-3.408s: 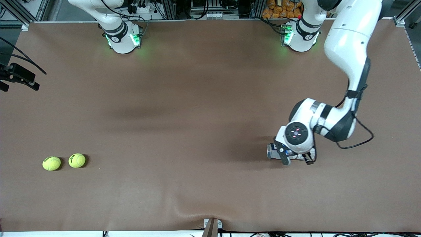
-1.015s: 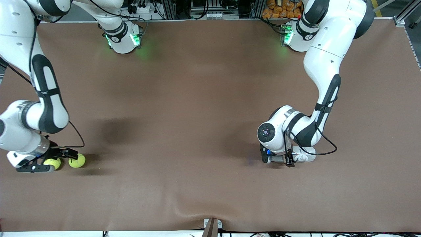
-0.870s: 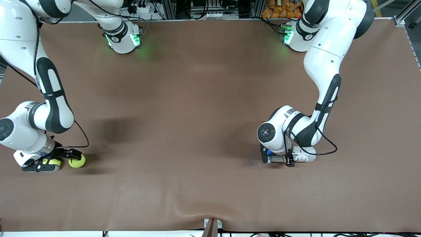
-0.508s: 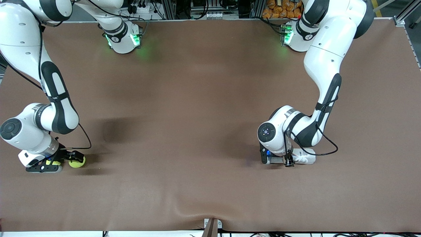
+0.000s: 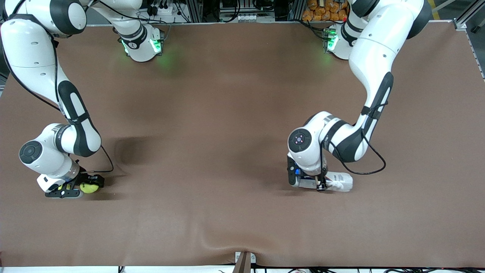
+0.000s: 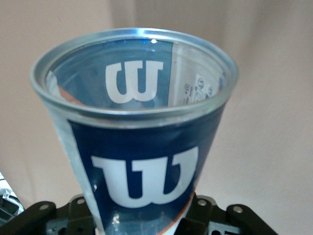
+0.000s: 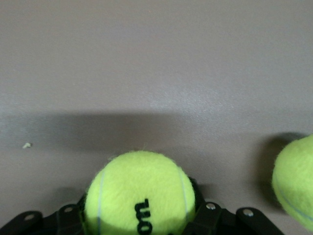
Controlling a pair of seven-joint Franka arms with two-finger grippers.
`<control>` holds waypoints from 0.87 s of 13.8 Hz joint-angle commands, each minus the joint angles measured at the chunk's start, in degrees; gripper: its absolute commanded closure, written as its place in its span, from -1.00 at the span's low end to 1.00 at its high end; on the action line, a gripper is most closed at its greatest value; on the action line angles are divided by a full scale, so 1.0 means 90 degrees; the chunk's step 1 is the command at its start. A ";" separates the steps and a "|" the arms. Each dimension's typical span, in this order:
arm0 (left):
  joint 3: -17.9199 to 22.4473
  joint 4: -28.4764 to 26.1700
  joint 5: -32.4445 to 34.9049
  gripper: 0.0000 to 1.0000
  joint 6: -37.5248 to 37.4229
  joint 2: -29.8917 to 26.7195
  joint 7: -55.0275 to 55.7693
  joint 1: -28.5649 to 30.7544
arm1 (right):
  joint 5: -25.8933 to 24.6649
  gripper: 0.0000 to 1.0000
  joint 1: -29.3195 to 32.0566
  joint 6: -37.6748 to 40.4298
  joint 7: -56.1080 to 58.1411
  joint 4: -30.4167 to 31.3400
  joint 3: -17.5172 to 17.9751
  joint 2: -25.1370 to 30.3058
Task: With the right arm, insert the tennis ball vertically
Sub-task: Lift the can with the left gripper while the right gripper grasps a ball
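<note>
Two yellow tennis balls lie near the right arm's end of the table. My right gripper (image 5: 65,188) is down on one tennis ball (image 7: 140,192) and shut on it, with a black finger against each side. In the front view this ball shows between the fingers. The other tennis ball (image 5: 90,188) (image 7: 296,182) rests free right beside it. My left gripper (image 5: 304,181) is shut on a clear tennis-ball can (image 5: 335,184) with a blue label. The can (image 6: 139,142) is on its side, low at the table, and its open mouth is empty.
A brown mat (image 5: 212,125) covers the whole table. It has a low wrinkle near the front edge by a small metal bracket (image 5: 244,259). Both arm bases stand at the table's back edge.
The right gripper has come down around one ball and closed on it. The left gripper has tightened on the can and shifted it a little toward the right arm's end.
</note>
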State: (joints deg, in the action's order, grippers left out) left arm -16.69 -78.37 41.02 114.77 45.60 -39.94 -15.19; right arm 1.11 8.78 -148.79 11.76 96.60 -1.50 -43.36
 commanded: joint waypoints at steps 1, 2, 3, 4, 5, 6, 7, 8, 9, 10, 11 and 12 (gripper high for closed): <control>-0.0302 0.0170 -0.0541 -0.21 -0.0037 -0.0144 0.0267 0.0076 | 0.0013 1.00 -0.0009 0.0872 0.0012 0.0078 0.0049 0.0704; -0.0439 0.0220 -0.0815 -0.21 -0.0037 -0.0144 0.0307 0.0096 | 0.0033 1.00 -0.0019 0.1429 -0.0008 0.0058 0.0049 0.1036; -0.0499 0.0260 -0.1156 -0.19 -0.0018 -0.0154 0.0423 0.0106 | 0.0072 1.00 -0.0019 0.1870 -0.0018 0.0058 0.0049 0.1387; -0.0528 0.0260 -0.1556 -0.18 0.0166 -0.0154 0.0569 0.0106 | 0.0082 1.00 -0.0019 0.2241 -0.0018 0.0058 0.0049 0.1651; -0.0528 0.0260 -0.1956 -0.18 0.0410 -0.0164 0.0706 0.0106 | 0.0082 1.00 -0.0029 0.2671 -0.0047 0.0058 0.0059 0.1973; -0.0528 0.0260 -0.2337 -0.18 0.0577 -0.0193 0.0794 0.0106 | 0.0082 1.00 -0.0097 0.3120 -0.0134 0.0058 0.0059 0.2324; -0.0538 0.0260 -0.2699 -0.18 0.0830 -0.0213 0.0844 0.0096 | 0.0072 1.00 -0.0223 0.3598 -0.0309 0.0049 0.0049 0.2724; -0.0596 0.0250 -0.3012 -0.18 0.1132 -0.0222 0.0873 0.0096 | 0.0072 1.00 -0.0321 0.4047 -0.0543 0.0039 0.0049 0.3105; -0.0655 0.0250 -0.3285 -0.18 0.1396 -0.0213 0.0873 0.0096 | 0.0072 1.00 -0.0399 0.4429 -0.0700 0.0029 0.0049 0.3438; -0.0713 0.0250 -0.3540 -0.18 0.1650 -0.0213 0.0883 0.0106 | 0.0072 1.00 -0.0458 0.4742 -0.0760 0.0029 0.0059 0.3770; -0.0762 0.0241 -0.3793 -0.18 0.1943 -0.0213 0.0951 0.0106 | 0.0062 1.00 -0.0507 0.5016 -0.0760 0.0029 0.0059 0.4092; -0.0821 0.0221 -0.3989 -0.18 0.2255 -0.0213 0.0971 0.0087 | 0.0062 1.00 -0.0517 0.5260 -0.0760 0.0010 0.0059 0.4337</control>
State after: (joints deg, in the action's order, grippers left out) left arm -22.71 -75.65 8.40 130.97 44.46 -32.60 -14.81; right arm 1.33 4.48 -104.28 5.93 94.22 -0.89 -10.26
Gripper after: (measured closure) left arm 0.410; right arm 0.436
